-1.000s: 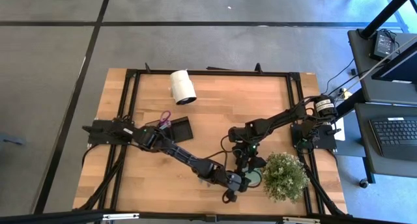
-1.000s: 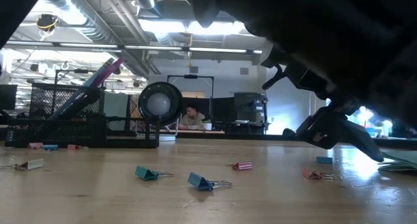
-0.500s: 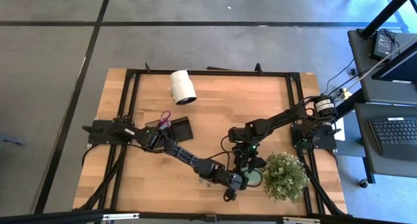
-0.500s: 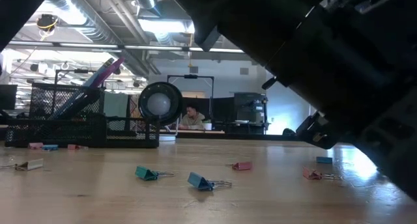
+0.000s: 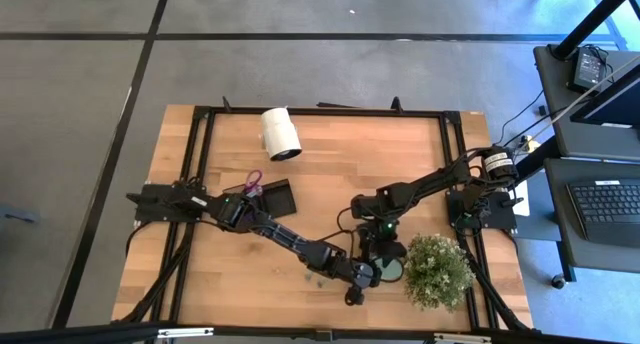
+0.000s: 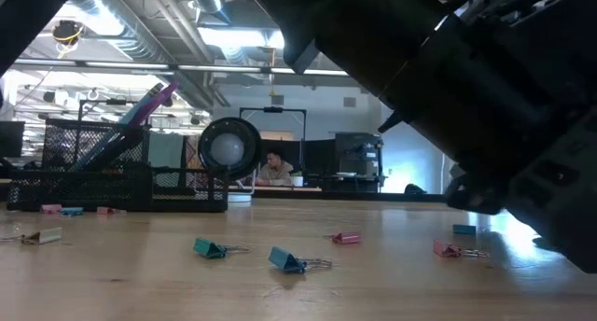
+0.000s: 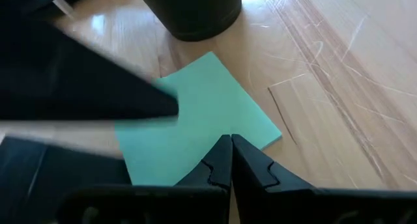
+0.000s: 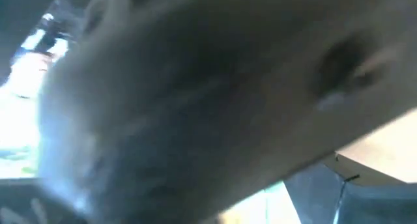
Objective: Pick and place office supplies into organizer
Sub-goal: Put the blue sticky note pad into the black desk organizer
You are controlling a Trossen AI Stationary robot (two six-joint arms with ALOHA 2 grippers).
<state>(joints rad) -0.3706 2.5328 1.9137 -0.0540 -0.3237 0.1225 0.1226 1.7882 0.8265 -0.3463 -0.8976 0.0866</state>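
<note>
Pale wooden tabletop (image 5: 330, 174) bearing a light green square sticky-note pad (image 7: 195, 123) beside bushy green potted plant (image 5: 438, 271). Left gripper (image 7: 230, 160) stretched low, fingers pinched shut over its edge. Right gripper (image 5: 382, 246) spread wide above. Low view adding black mesh organizer (image 6: 79, 176), scattered coloured binder clips (image 6: 297, 260).

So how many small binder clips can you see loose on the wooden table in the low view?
9: silver, pink, blue and pink by the organizer; teal, blue and pink mid-table; pink and blue further right. More may hide behind the arms.
</note>
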